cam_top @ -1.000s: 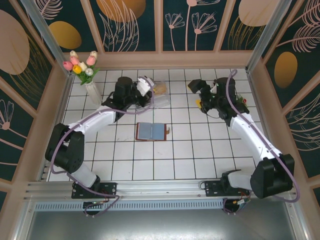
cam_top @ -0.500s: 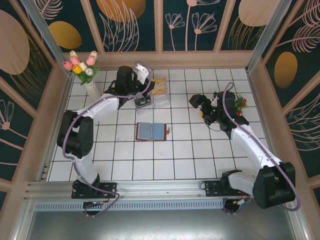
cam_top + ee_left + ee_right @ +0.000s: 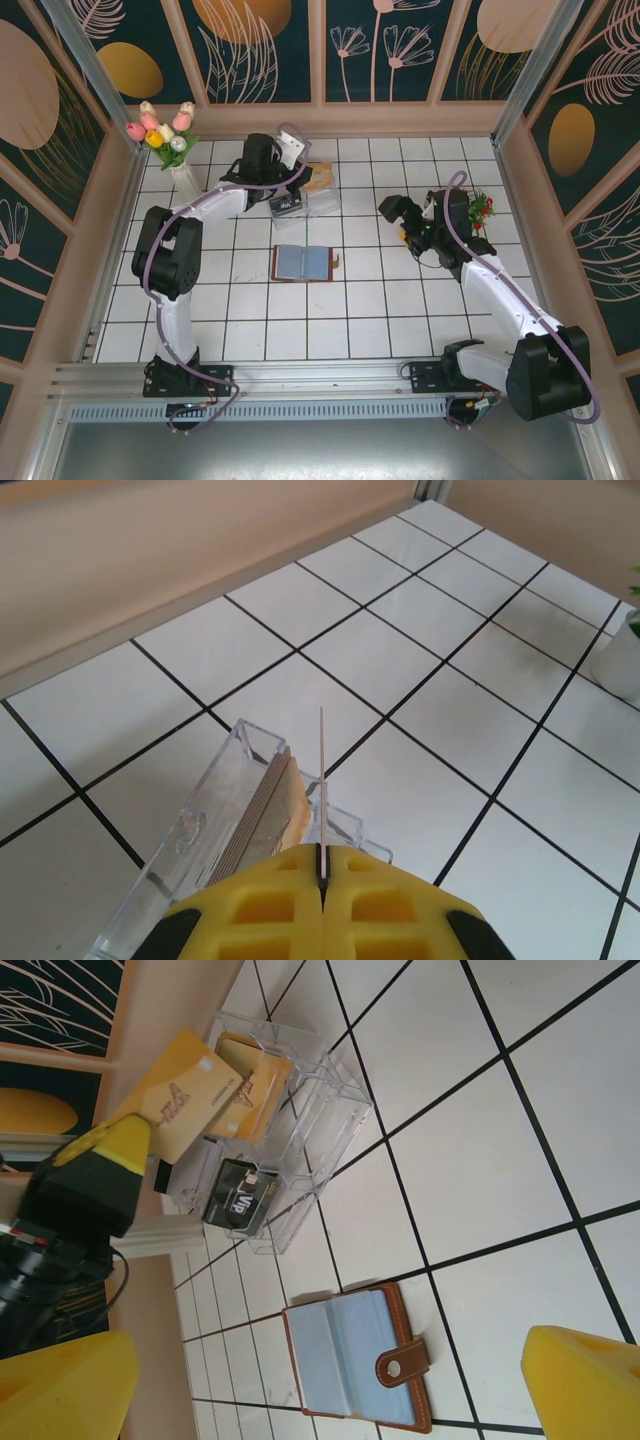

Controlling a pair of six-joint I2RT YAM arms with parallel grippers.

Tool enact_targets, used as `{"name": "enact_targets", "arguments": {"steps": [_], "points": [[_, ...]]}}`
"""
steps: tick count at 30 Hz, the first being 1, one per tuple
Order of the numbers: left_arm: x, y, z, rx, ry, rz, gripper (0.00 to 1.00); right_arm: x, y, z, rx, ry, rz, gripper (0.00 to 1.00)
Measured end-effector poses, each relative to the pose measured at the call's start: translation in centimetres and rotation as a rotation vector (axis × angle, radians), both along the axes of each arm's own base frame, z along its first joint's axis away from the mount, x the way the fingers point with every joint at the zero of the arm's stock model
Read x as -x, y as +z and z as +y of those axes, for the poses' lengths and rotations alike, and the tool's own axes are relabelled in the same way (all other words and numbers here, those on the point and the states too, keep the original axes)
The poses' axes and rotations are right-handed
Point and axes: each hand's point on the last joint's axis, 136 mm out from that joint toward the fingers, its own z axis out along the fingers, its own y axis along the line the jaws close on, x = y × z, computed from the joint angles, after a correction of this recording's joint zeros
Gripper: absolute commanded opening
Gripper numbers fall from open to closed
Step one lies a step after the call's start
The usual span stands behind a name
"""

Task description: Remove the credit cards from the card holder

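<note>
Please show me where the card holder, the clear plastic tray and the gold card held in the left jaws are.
card holder (image 3: 340,1360), right wrist view, blue-grey inside.
clear plastic tray (image 3: 338,1110), right wrist view, side wall.
held gold card (image 3: 182,1093), right wrist view, middle of its face.

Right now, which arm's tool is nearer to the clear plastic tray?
Left. The left tool is over the clear tray, shut on a gold card. The right tool, open, is off to the tray's right, well apart from it.
</note>
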Motion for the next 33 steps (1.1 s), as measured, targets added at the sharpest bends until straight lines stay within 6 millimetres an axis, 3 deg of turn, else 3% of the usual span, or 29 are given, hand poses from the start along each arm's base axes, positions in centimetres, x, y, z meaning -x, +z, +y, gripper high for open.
{"name": "enact_targets", "arguments": {"steps": [20, 33], "points": [[-0.4, -1.0, 0.1, -0.066, -0.036, -0.124, 0.0, 0.1, 0.0, 0.4, -0.041, -0.01, 0.018, 0.99], [-0.2, -2.7, -0.6, -0.09, -0.11, -0.155, 0.0, 0.2, 0.1, 0.6, -0.068, -0.015, 0.014, 0.99]]}}
